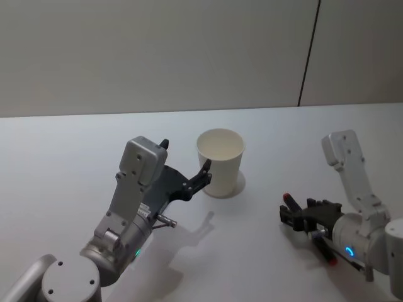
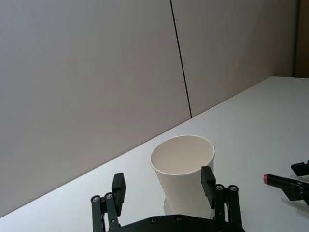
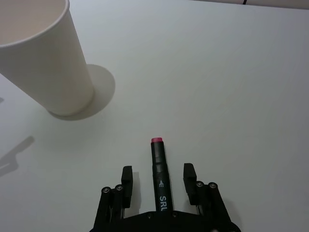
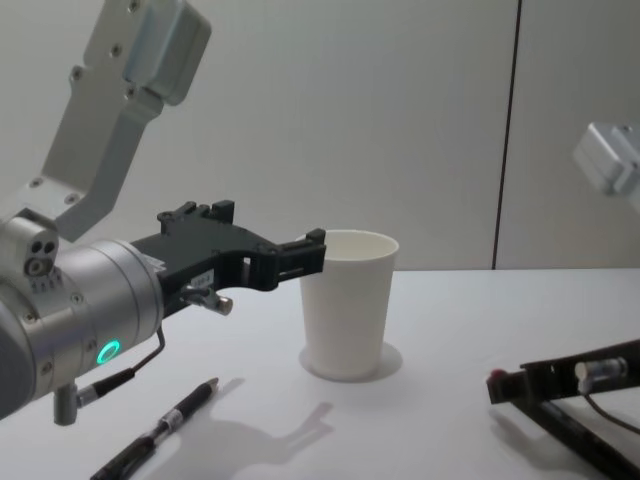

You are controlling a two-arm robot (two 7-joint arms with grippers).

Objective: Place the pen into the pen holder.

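Marker (image 3: pixel 157 154), black with a pinkish-red end cap, is sitting between the fingers (image 3: pixel 127 176) of the right gripper (image 3: pixel 158 173). The jaws are spread, with a visible gap on each side of the barrel, so nothing's pinching it. That arm is down low over the white table (image 1: pixel 75 145) on the robot's right, with the gripper pointing toward the paper cup (image 1: pixel 221 168) and its white link sticking up behind it. The marker's capped end points at the cup too, but it's well apart from it. The cup stands upright mid-table, looks empty inside, and nothing is gripping it. The left arm comes in from the lower left with its white wrist housing raised. The left gripper (image 2: pixel 162 173) is held level at about rim height, jaws wide apart, and one fingertip is right at the cup's side. Whether it's touching is hard to call. A slim black pen (image 4: pixel 178 418) lies flat on the table under that left arm.
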